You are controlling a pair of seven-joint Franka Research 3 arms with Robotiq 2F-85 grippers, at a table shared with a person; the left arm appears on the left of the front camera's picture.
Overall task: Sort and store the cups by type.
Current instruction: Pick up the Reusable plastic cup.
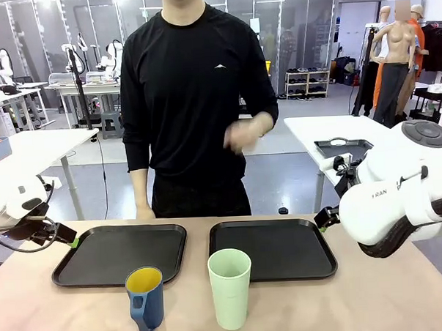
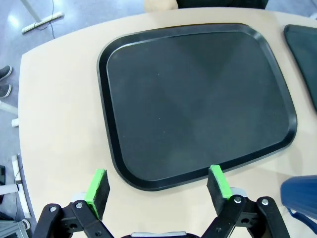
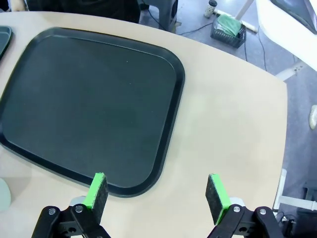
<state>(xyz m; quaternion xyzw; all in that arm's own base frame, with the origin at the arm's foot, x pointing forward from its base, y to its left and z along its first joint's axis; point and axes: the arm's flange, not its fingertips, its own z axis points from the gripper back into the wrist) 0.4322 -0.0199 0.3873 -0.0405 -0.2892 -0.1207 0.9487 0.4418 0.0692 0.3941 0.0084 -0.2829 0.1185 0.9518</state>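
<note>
Front view: tumbler [image 1: 230, 288] and mug [image 1: 145, 298] stand upright, handle [image 1: 142, 317] facing the robot; left gripper [image 2: 157, 171] and right gripper [image 3: 156, 176] spread.

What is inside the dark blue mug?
The blue mug shows a yellow inner wall near its rim, with nothing sticking out. Its bottom is hidden behind the near wall, so I cannot tell whether it is empty.

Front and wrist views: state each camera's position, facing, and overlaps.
Front view: between the arms, facing the person across the table; left arm, right arm at edges.
Left wrist view: above open left gripper, looking down at left tray.
Right wrist view: above open right gripper, looking down at right tray.
Shared: front and left wrist views show left tray, blue mug.
</note>
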